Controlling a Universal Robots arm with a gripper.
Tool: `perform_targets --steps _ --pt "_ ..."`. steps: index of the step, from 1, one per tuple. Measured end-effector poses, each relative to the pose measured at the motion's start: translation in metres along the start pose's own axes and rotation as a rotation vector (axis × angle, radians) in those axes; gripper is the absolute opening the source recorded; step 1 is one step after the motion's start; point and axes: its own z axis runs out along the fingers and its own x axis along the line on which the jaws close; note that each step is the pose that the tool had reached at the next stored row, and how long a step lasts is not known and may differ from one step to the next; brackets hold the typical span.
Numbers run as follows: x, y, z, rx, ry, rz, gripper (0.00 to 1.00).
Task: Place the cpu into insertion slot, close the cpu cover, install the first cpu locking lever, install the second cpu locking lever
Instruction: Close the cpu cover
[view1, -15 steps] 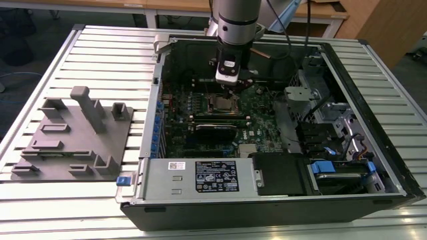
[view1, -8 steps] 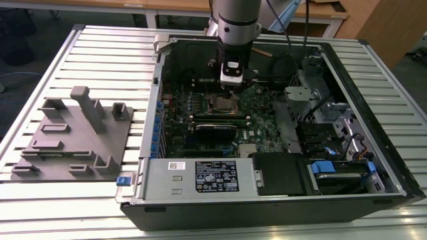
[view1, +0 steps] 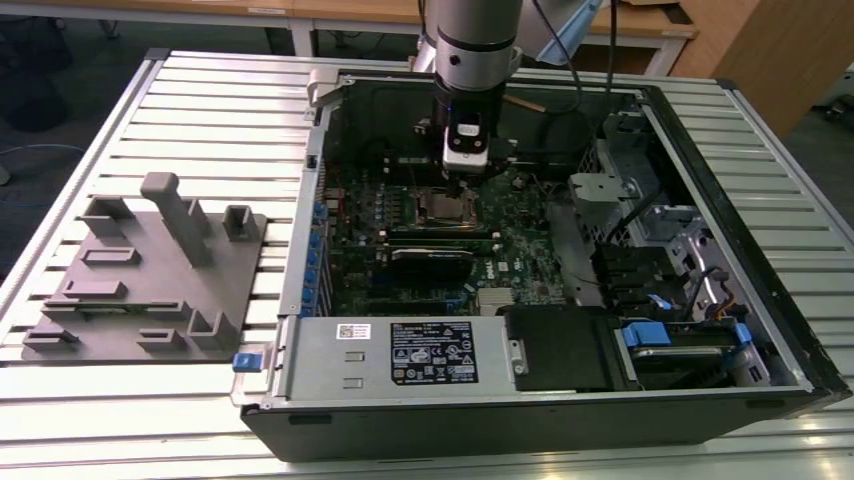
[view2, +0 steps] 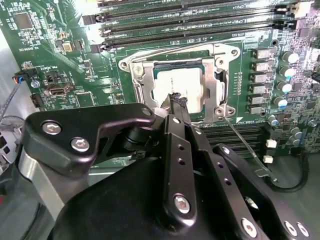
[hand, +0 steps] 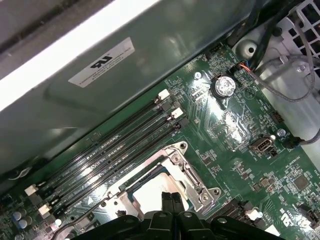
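Observation:
In the exterior view my gripper (view1: 463, 158) hangs inside the open computer case, just behind the insertion slot (view1: 445, 207) on the green board. The second wrist view has the silver-grey cpu (view2: 187, 85) lying flat in the slot, with the cpu cover (view2: 142, 80) down around it as a silver frame. The fingers of my gripper (view2: 177, 100) are shut together with nothing between them, their tip at the cpu's near edge. One thin wire locking lever (view2: 245, 145) sticks out slanted from the socket's corner. The first wrist view shows the cpu cover (hand: 192, 177) and my gripper (hand: 172, 198).
Long black memory slots (view2: 190, 25) run beside the socket, near the case wall (hand: 100, 90). A coin battery (hand: 223, 86) and cables (hand: 280, 75) lie past it. A labelled grey box (view1: 400, 352) fills the case front. A grey fixture plate (view1: 147, 270) lies on the exterior view's left.

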Motion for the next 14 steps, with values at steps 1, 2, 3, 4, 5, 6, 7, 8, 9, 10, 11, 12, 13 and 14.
perform_targets --steps 1,2,3,4,5,6,7,8,9,10,11,12,13,14 --pt "0.0000 0.0000 0.0000 -0.0001 0.0002 -0.007 0.10" --pt "0.0000 0.0000 0.0001 -0.0004 0.0004 -0.015 0.10" --pt "0.0000 0.0001 0.0002 -0.0009 0.0007 -0.025 0.10" --pt "0.0000 0.0001 0.0002 -0.0012 0.0010 -0.035 0.10" --pt "0.0000 0.0000 0.0002 -0.0015 0.0014 -0.047 0.10" --pt "0.0000 0.0000 0.0002 -0.0017 0.0016 -0.056 0.10" --pt "0.0000 0.0000 0.0002 -0.0018 0.0016 -0.058 0.10" --pt "0.0000 0.0000 0.0002 -0.0018 0.0016 -0.058 0.10" --pt "0.0000 0.0000 0.0002 -0.0018 0.0016 -0.058 0.10" --pt "0.0000 0.0000 0.0002 -0.0018 0.0016 -0.058 0.10" --pt "0.0000 0.0000 0.0002 -0.0018 0.0016 -0.058 0.10" --pt "0.0000 0.0000 0.0002 -0.0018 0.0016 -0.058 0.10" --pt "0.0000 0.0000 0.0002 -0.0018 0.0016 -0.058 0.10" --pt "0.0000 0.0000 0.0002 -0.0018 0.0016 -0.058 0.10"
